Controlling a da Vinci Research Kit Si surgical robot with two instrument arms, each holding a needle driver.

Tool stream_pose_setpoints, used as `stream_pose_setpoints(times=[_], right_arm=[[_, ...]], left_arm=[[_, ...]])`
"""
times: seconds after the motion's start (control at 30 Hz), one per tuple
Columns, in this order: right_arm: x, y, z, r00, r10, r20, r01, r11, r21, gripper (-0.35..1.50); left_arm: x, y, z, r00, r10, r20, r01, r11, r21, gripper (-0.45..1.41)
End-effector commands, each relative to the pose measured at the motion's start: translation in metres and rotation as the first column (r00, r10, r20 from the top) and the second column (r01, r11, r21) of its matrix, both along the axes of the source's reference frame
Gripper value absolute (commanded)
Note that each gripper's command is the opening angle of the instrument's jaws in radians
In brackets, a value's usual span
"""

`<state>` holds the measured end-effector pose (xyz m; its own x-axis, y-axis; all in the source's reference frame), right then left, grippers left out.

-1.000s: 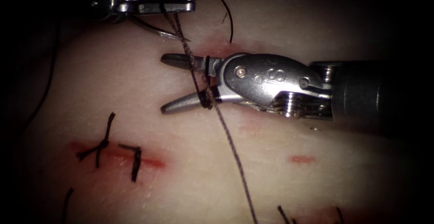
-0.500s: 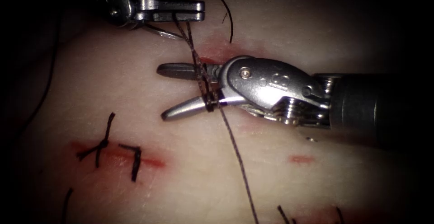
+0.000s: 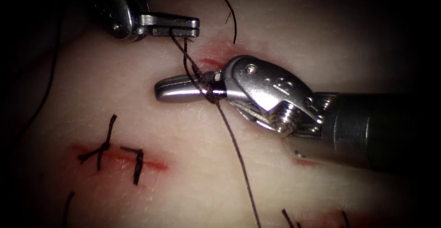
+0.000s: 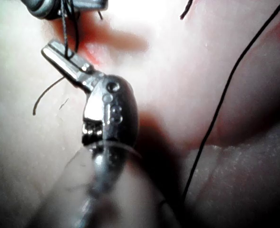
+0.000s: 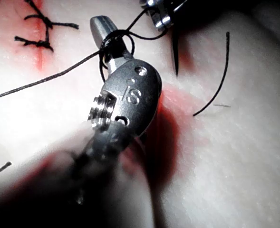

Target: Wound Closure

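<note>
Two tools, one thread (image 3: 234, 140): left tool (image 3: 190, 26) closed on the thread above the cut, right tool (image 3: 161, 88) closed with thread wrapped round its jaws, strand trailing down over the tissue (image 3: 183, 182); right wrist view adds a needle (image 5: 174, 52) beside left tool.

The right tool (image 5: 103, 33) is lying over the tissue (image 5: 235, 156) with its jaws closed and the thread (image 5: 49, 78) wound around them in a loop near their base. The left tool (image 5: 159, 12) is sitting just beyond its tip, with thread running up to it. Tied stitches (image 5: 37, 31) are showing along a red cut (image 5: 178, 109).
</note>
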<state>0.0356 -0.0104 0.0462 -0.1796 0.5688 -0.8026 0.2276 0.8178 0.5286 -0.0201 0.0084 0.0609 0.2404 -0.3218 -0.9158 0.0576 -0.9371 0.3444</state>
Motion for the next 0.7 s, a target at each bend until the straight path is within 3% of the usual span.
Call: stream_pose_setpoints(times=[0.03,0.33,0.47,0.7], right_arm=[[0.0008,0.0005,0.0002,1.000,0.012,-0.007,-0.012,1.000,0.009,0.09],[0.0005,0.0009,0.0001,0.997,0.051,-0.059,-0.048,0.998,0.049,0.26],[0.0005,0.0009,0.0001,0.997,0.051,-0.059,-0.048,0.998,0.049,0.46],[0.0002,0.0010,0.0000,0.997,0.052,-0.058,-0.049,0.998,0.051,0.49]], left_arm=[[-0.0003,0.0000,0.0003,1.000,0.005,0.003,-0.005,1.000,-0.001,-0.45],[0.0007,-0.0017,-0.0002,1.000,0.020,0.011,-0.020,1.000,-0.004,-0.45],[0.0010,-0.0017,-0.0003,1.000,0.017,0.008,-0.017,1.000,0.009,-0.45],[0.0011,-0.0020,-0.0001,1.000,0.017,0.003,-0.017,1.000,0.017,-0.45]])
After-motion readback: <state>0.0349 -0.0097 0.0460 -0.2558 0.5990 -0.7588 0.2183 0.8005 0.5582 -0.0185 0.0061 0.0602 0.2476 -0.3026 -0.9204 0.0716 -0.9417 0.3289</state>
